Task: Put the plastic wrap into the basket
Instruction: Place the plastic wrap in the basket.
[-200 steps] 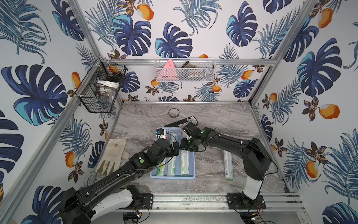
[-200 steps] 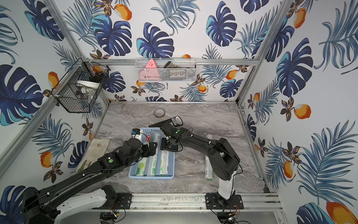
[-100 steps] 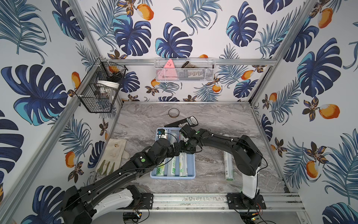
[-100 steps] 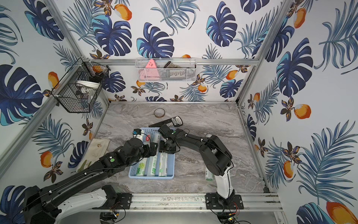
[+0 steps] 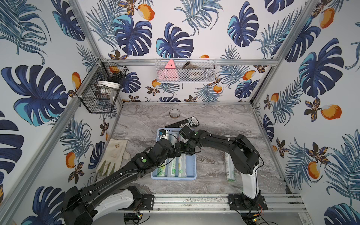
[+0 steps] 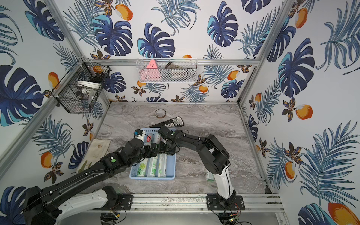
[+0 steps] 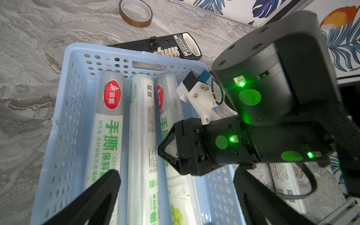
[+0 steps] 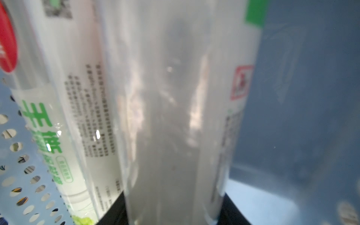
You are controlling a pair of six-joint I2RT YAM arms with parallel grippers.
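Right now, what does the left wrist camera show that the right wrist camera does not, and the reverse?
Only the left wrist view: the tape ring, the black tool beside the basket, a fourth roll lying on the table outside it, the right gripper seen from outside, and the open left gripper.
Only the right wrist view: a close, blurred look at the held roll between that gripper's fingers, with a red square mark on its label.
Both: the basket's holed wall and rolls lying side by side in it.
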